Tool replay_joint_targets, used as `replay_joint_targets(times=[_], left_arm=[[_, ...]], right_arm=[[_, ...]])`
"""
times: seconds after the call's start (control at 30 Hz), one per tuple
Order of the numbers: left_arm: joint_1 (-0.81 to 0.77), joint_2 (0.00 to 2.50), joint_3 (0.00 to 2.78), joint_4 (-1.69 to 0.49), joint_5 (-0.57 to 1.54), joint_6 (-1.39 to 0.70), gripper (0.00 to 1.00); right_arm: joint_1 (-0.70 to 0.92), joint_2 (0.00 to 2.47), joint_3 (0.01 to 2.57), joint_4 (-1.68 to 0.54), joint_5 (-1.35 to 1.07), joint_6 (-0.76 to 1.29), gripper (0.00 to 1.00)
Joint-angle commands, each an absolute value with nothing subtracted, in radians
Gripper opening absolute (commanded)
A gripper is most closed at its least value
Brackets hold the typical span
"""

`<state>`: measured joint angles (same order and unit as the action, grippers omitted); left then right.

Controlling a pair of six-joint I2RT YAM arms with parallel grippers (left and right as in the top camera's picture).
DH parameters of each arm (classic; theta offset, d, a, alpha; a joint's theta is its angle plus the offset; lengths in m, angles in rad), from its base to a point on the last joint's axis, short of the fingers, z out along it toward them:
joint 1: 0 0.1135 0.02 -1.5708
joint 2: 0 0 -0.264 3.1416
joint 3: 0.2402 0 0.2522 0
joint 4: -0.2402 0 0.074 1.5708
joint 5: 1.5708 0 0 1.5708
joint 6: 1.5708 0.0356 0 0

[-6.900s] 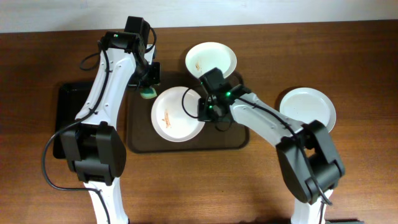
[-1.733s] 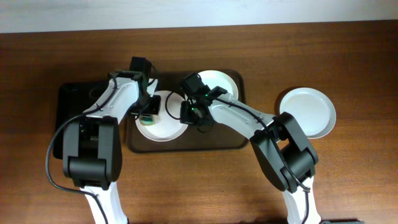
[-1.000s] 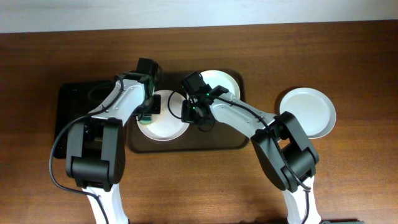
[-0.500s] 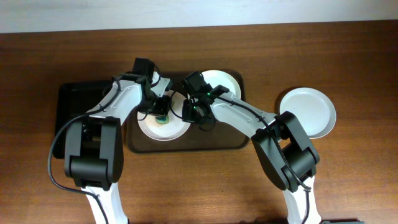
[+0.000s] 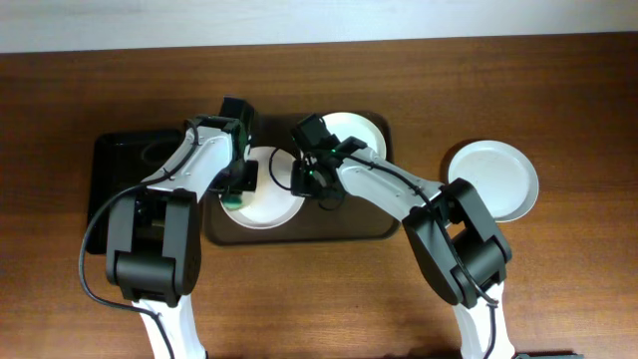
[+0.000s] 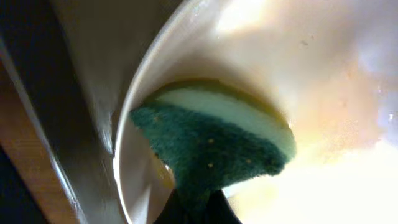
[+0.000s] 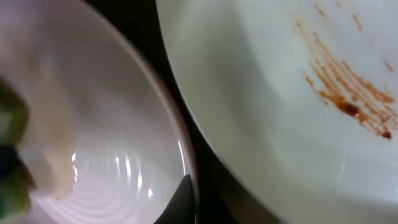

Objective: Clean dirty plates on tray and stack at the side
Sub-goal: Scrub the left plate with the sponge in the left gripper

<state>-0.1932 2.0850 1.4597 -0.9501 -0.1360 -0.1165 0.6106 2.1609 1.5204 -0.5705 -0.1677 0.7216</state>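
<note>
My left gripper (image 5: pixel 236 189) clenches a green-and-white sponge (image 6: pixel 211 149) on a round white plate (image 5: pixel 271 202) in the dark brown rectangular tray (image 5: pixel 299 232). I cannot tell whether my right gripper (image 5: pixel 305 182), at its rim, is gripping. A smeared plate (image 7: pixel 298 93) remains, and a third plate (image 5: pixel 493 179) sits aside.

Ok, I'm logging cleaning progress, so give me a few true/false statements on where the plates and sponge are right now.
1. The sponge is pressed onto the front plate on the brown tray. True.
2. All three plates lie on that tray. False: the third plate sits on the table to the tray's right.
3. The rear plate on the tray shows orange-brown streaks. True.
4. The sponge lies loose on the black tray. False: the left gripper holds it against the front plate.
</note>
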Motion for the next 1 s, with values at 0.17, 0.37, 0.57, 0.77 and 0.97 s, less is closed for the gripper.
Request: replay_joint_targets(times=[0.17,0.37,0.57,0.77,0.97], left_arm=[[-0.185,2.132,1.421,-0.899,0.362,0.126,0.01],[-0.194,2.132,1.421,-0.735,0.318,0.066,0.01],[-0.194,2.132,1.421,-0.680,-0.139,-0.166,0.01],[-0.194,2.132,1.421,-0.863,-0.214,-0.179,0.01],[-0.195,2.132,1.421,-1.017,0.074,-0.017,0.01]], right_arm=[[0.615,2.186,1.509,-0.587,-0.147,0.711,0.04],[0.615,2.186,1.509,-0.590,-0.146,0.711,0.04],[0.615,2.186,1.509,-0.590,-0.146,0.711,0.04],[0.615,2.186,1.509,-0.590,-0.146,0.711,0.04],[0.615,2.186,1.509,-0.587,-0.147,0.711,0.04]])
